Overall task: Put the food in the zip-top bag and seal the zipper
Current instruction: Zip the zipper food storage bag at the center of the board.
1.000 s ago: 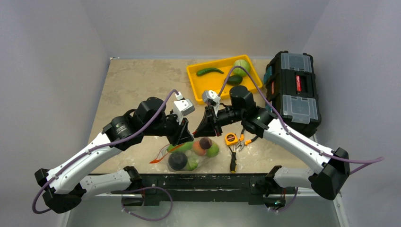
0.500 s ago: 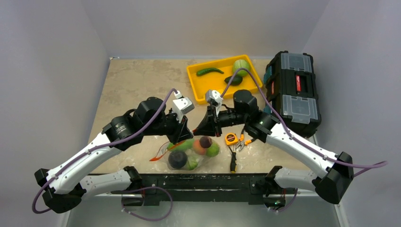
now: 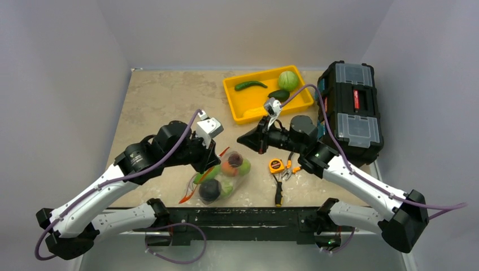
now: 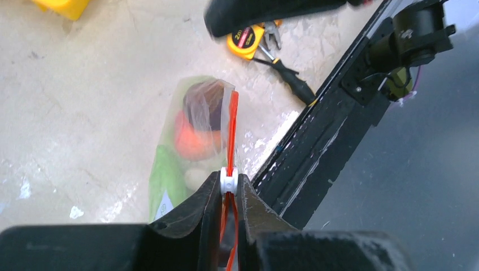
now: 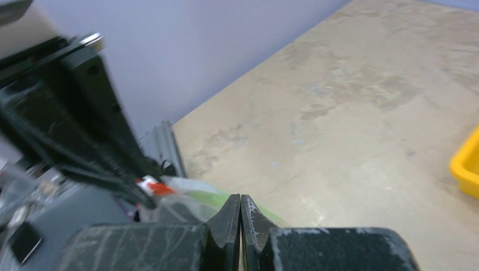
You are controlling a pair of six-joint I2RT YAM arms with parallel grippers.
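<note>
The zip-top bag (image 3: 222, 176) lies near the front edge, holding food: a dark purple piece (image 3: 210, 189), an orange piece (image 3: 229, 168) and green pieces. My left gripper (image 3: 207, 166) is shut on the white slider tab (image 4: 229, 182) of the orange-red zipper (image 4: 232, 130), which runs from my jaws to the bag's far corner in the left wrist view. The bag (image 4: 189, 141) hangs beyond the fingers. My right gripper (image 3: 243, 139) is shut and empty, up and to the right of the bag, apart from it. The right wrist view (image 5: 241, 200) shows the jaws pressed together with the blurred bag (image 5: 189, 189) behind.
A yellow tray (image 3: 248, 104) at the back holds a green chili (image 3: 250, 85), a round green piece (image 3: 288, 80) and a dark green piece (image 3: 278, 95). A black toolbox (image 3: 350, 107) stands at the right. An orange tape measure (image 3: 276, 165) and pliers (image 3: 280, 189) lie right of the bag.
My left gripper has slid left and toward the front with the slider, and the bag shifted left with it. My right gripper has pulled back up and right, away from the bag.
</note>
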